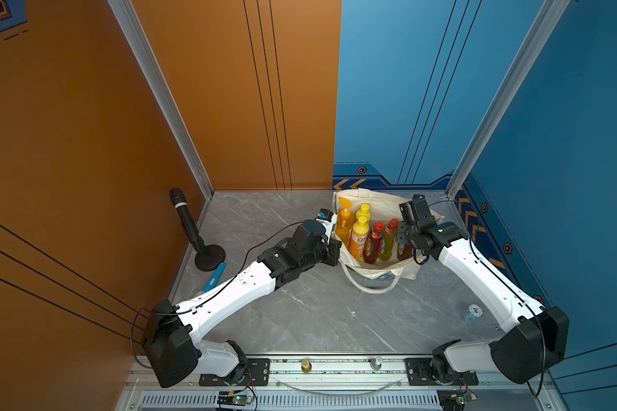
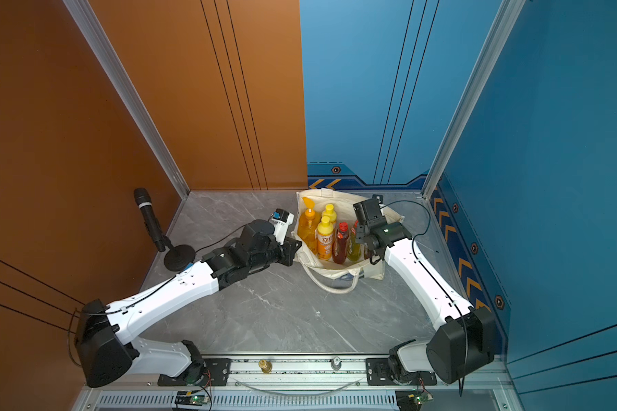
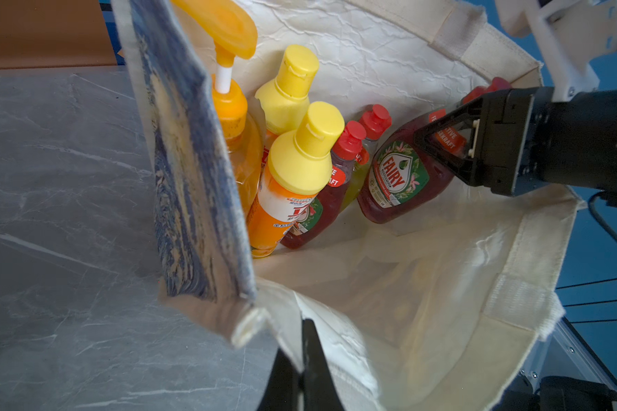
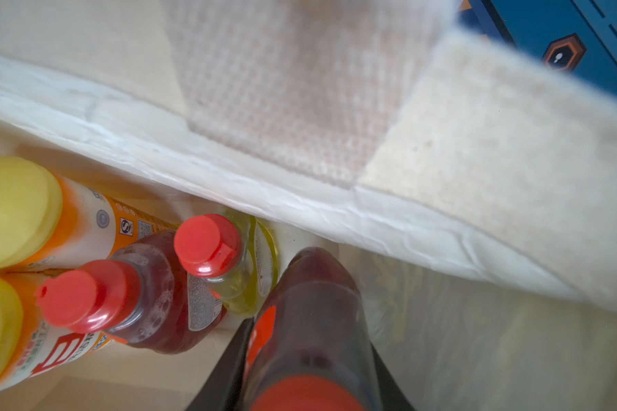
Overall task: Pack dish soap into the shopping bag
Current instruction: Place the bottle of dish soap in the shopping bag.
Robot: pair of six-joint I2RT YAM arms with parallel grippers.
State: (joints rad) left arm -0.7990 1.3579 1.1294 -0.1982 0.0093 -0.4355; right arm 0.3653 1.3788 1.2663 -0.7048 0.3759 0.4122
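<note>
The shopping bag (image 1: 371,272) (image 2: 335,274) stands open at the back of the table, cream inside (image 3: 442,284), with the blue and yellow print on its outer wall. Inside stand the pump-top orange bottle (image 1: 344,222) (image 3: 236,117), two yellow-capped orange bottles (image 1: 359,236) (image 3: 300,160), a dark red bottle (image 1: 373,245) (image 4: 150,302) and a yellow-green bottle (image 1: 389,242) (image 4: 243,281). My left gripper (image 1: 337,249) (image 3: 305,341) is shut on the bag's left rim. My right gripper (image 1: 402,237) (image 4: 309,338) reaches into the bag, shut on another dark red bottle (image 3: 399,178).
A black microphone (image 1: 189,224) on a round stand is at the left wall, with a blue-handled tool (image 1: 214,275) beside it. A stack of chips (image 1: 473,313) lies near the right arm. The bag's loop handle (image 1: 374,286) hangs onto the table in front.
</note>
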